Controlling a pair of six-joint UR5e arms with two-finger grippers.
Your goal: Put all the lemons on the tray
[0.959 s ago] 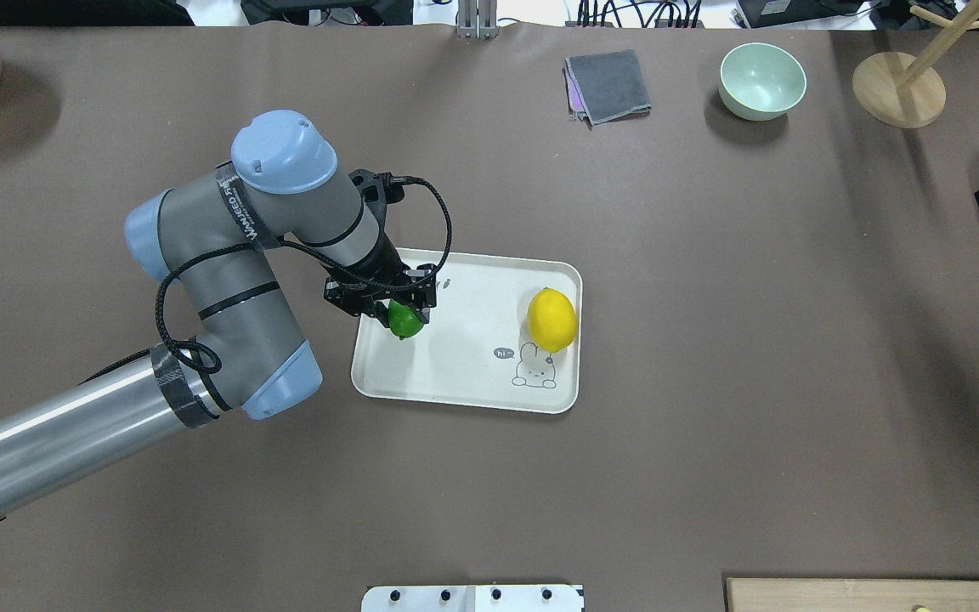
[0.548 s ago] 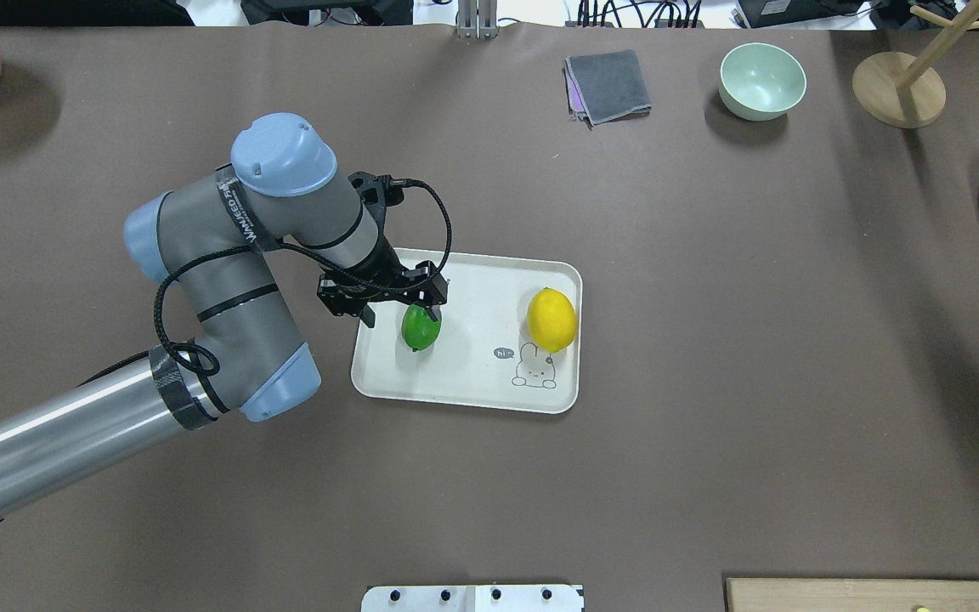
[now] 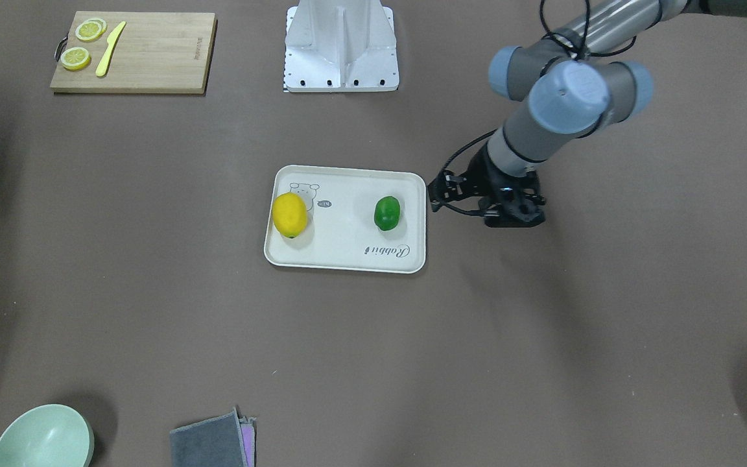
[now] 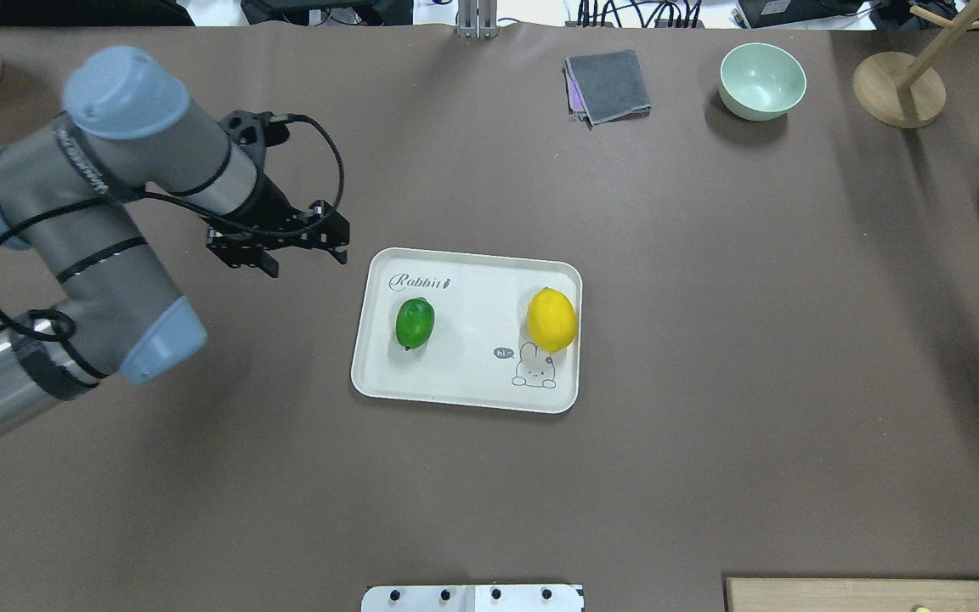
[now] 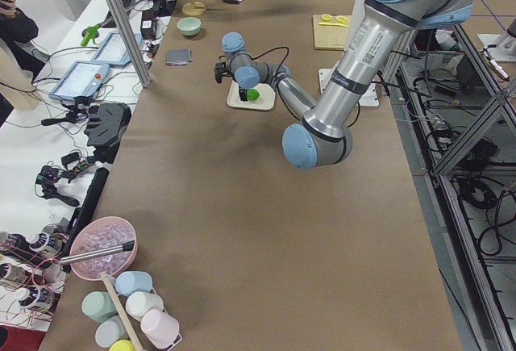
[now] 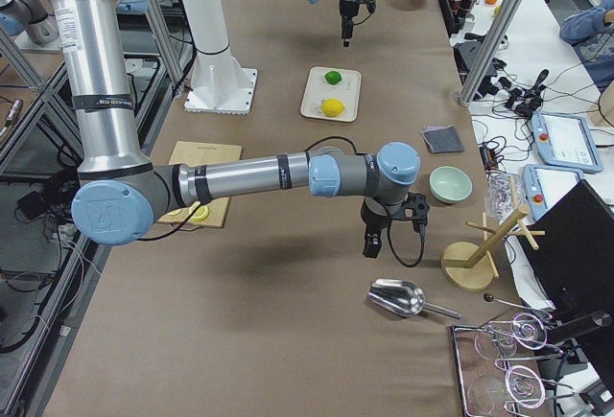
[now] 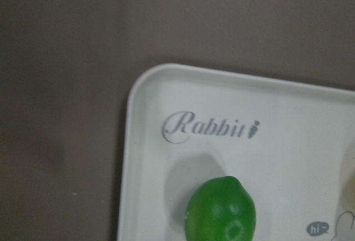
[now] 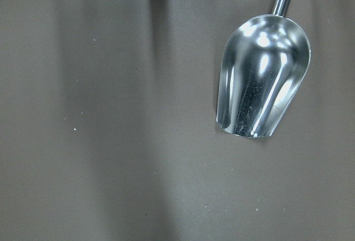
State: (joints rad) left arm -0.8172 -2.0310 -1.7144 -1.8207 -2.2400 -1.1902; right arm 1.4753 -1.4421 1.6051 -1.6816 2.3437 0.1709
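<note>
The left gripper hangs just off the tray's far-left corner, jaws wide and empty. The tray sits mid-table, well away from every edge. The green lemon lies on its left half and the yellow lemon close to its right rim. Both look placed, so the risk seems small: either oval fruit could roll if the arm clips the tray. The right gripper hovers near a metal scoop toward the table's right end; its jaws stand wide open. The script on the tray reads "Rabbit", and a speech bubble reads "hi~".
</note>
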